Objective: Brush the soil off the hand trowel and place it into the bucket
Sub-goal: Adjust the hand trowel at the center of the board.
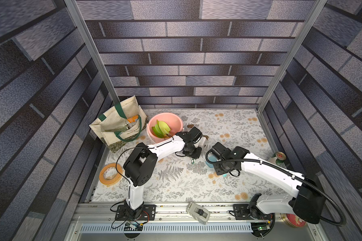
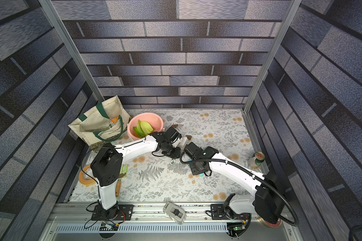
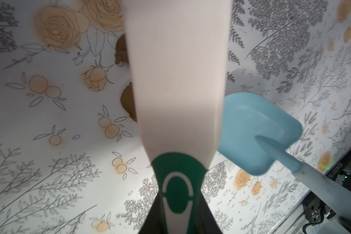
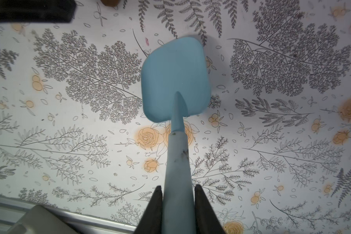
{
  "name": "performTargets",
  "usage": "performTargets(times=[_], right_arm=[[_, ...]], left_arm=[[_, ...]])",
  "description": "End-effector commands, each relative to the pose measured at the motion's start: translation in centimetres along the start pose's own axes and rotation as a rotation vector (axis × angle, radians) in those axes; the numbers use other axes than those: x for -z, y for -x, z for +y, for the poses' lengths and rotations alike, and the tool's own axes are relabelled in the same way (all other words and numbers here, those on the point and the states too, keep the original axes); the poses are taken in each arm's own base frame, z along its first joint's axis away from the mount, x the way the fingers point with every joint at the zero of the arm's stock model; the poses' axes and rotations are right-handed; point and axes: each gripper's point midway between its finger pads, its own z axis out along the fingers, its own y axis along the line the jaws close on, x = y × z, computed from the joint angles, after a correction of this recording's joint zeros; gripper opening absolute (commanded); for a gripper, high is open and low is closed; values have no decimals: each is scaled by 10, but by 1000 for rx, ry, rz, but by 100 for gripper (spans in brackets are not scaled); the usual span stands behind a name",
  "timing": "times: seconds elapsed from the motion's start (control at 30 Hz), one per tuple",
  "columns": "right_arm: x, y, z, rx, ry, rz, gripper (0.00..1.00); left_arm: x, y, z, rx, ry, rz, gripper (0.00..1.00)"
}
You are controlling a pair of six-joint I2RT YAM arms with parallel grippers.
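My right gripper (image 4: 178, 194) is shut on the handle of a light-blue hand trowel (image 4: 175, 79), held above the floral table. No soil shows on the blade face seen here. My left gripper (image 3: 177, 218) is shut on the green handle of a white flat-headed brush tool (image 3: 178, 71), whose head lies right beside the trowel blade (image 3: 257, 131); contact cannot be told. Dark-brown soil blobs (image 3: 129, 103) lie on the table, partly hidden behind the white head, and show in both top views (image 1: 205, 137) (image 2: 175, 126). The salmon-pink bucket (image 1: 174, 120) stands behind the left arm.
Green bananas lie inside the bucket. A cream tote bag (image 1: 117, 125) with green straps stands at the back left. A tape roll (image 1: 110, 173) lies front left, a can (image 1: 278, 157) at the right edge, and a grey dispenser (image 1: 198, 212) on the front rail.
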Motion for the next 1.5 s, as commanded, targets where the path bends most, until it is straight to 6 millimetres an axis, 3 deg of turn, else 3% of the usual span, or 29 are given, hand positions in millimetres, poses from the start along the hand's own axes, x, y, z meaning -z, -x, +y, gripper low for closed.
performTargets(times=[0.0, 0.17, 0.5, 0.77, 1.0, 1.3, 1.47], right_arm=[[-12, 9, 6, -63, 21, -58, 8], [-30, 10, 5, -110, 21, -101, 9], [-77, -10, 0, -142, -27, -54, 14], [-84, -20, -5, -119, -105, -13, 25], [-72, -28, -12, -85, -253, -7, 42], [-79, -34, -3, -91, -238, 15, 33], [-62, -19, 7, -94, -181, -31, 22]], left_arm=[[24, 2, 2, -5, 21, -66, 0], [29, 2, 10, 21, 27, -87, 0], [35, 7, 7, 15, 14, -123, 0], [36, 7, 7, 15, 18, -125, 0], [34, 7, 7, 17, 17, -125, 0], [37, 7, 8, 15, 22, -134, 0], [51, 12, 8, 8, 30, -181, 0]])
